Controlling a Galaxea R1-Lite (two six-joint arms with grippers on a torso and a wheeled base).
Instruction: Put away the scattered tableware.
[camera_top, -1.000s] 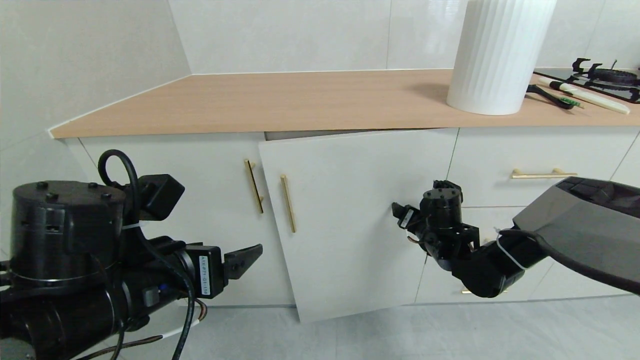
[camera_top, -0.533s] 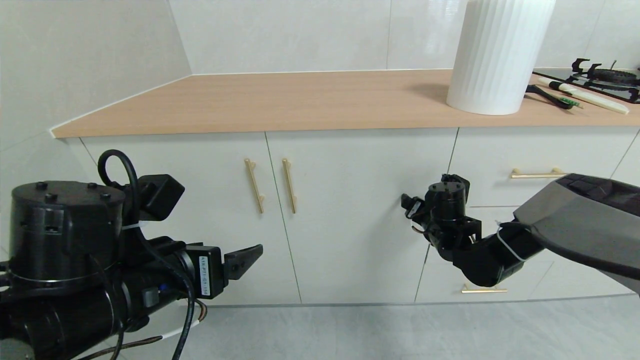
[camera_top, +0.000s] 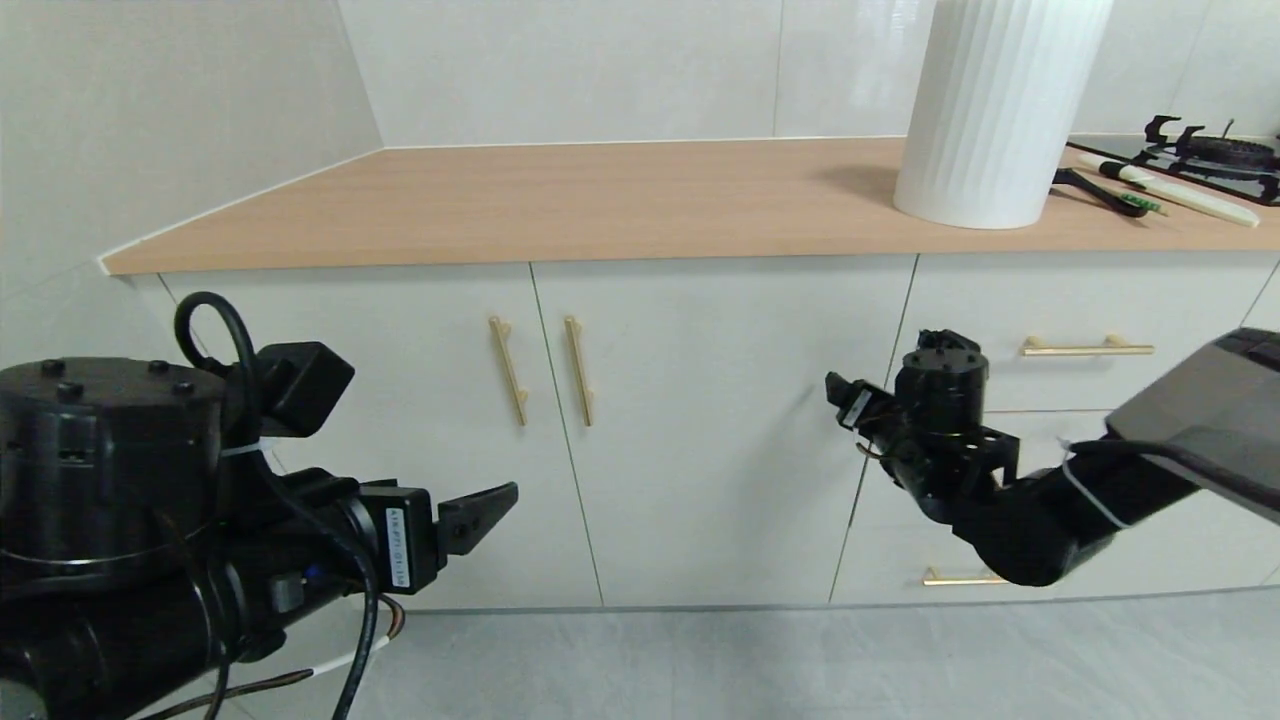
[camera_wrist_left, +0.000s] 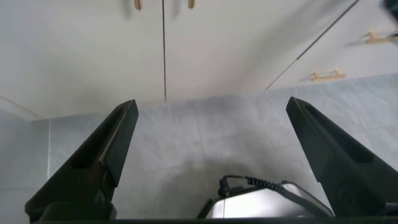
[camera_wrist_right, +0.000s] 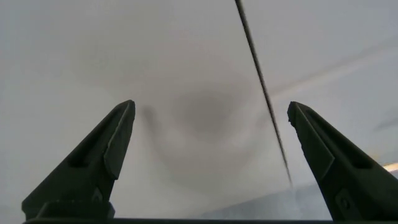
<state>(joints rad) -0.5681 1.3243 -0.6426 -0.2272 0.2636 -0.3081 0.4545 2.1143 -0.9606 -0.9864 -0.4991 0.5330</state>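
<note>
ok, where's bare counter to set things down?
Free: the whole wooden countertop, from the left wall across to the white ribbed cylinder. Crowded: right of the cylinder, where loose utensils lie beside the stove.

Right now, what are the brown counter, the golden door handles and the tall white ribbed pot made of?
Light brown counter top: likely wood or wood-look laminate, matte, faint grain.
Slim golden bar handles: probably brushed metal, soft shine.
Tall white ribbed cylinder: ceramic or plastic, smooth; cannot tell which.
</note>
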